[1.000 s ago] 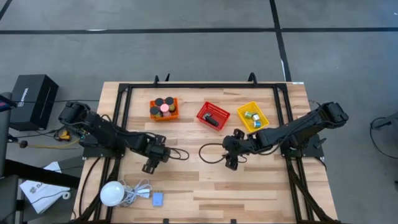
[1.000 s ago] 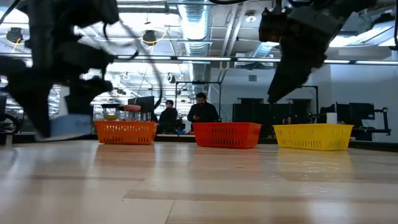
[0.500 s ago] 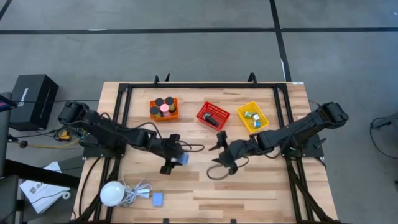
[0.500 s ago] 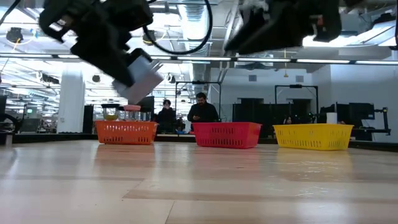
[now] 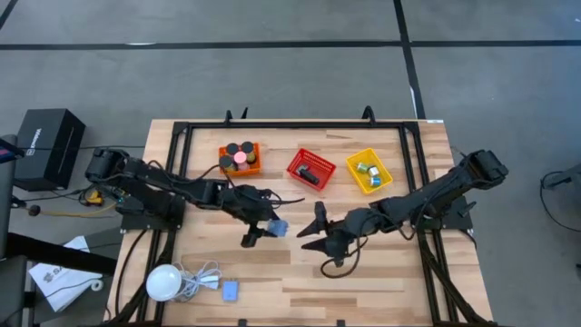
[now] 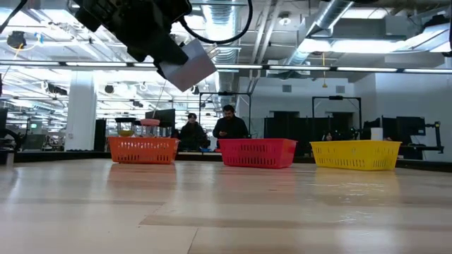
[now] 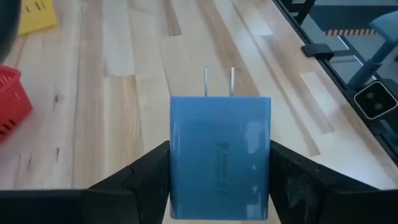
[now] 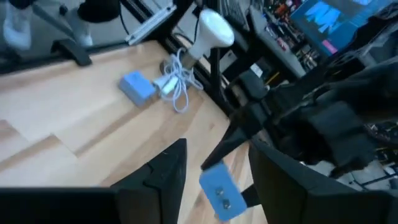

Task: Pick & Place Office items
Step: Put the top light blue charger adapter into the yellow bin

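Left gripper fingers clamp a blue plug-in charger mid-worktop; right gripper fingers stand apart nearby. A mistimed handover could drop it.

Legible text: none. Faint markings are showing on the blue charger face, lower centre, unreadable.

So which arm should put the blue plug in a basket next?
The right, after taking it from the left. The left claw already grips the blue plug above the table, while the right claw holds nothing.
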Controlling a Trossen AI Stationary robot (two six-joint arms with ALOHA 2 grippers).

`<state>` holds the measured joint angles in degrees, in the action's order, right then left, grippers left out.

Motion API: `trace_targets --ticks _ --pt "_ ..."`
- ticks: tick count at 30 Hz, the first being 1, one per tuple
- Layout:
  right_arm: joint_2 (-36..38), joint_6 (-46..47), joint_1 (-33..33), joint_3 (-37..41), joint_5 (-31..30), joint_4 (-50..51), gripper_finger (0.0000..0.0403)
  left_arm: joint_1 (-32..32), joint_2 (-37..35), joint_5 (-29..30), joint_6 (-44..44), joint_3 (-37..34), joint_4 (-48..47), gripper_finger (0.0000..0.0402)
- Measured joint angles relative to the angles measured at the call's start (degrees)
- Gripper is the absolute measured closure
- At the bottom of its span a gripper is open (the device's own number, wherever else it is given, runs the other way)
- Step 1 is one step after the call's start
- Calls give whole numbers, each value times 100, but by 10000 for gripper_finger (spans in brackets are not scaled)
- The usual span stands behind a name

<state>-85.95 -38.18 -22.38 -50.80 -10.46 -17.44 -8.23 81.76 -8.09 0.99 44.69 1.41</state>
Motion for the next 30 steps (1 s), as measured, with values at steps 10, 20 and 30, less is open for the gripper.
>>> trace_targets --ticks 10,20,30 --pt "-1454 -1144 131 -893 -381 10 200 3 0 -90 96 2 129 180" --pt "-1937 -1435 45 -1864 -1210 1356 163 -8 0 -258 172 2 158 187" --pt "-1933 -1437 264 -1889 -1148 1494 163 -8 0 -580 250 2 368 186"
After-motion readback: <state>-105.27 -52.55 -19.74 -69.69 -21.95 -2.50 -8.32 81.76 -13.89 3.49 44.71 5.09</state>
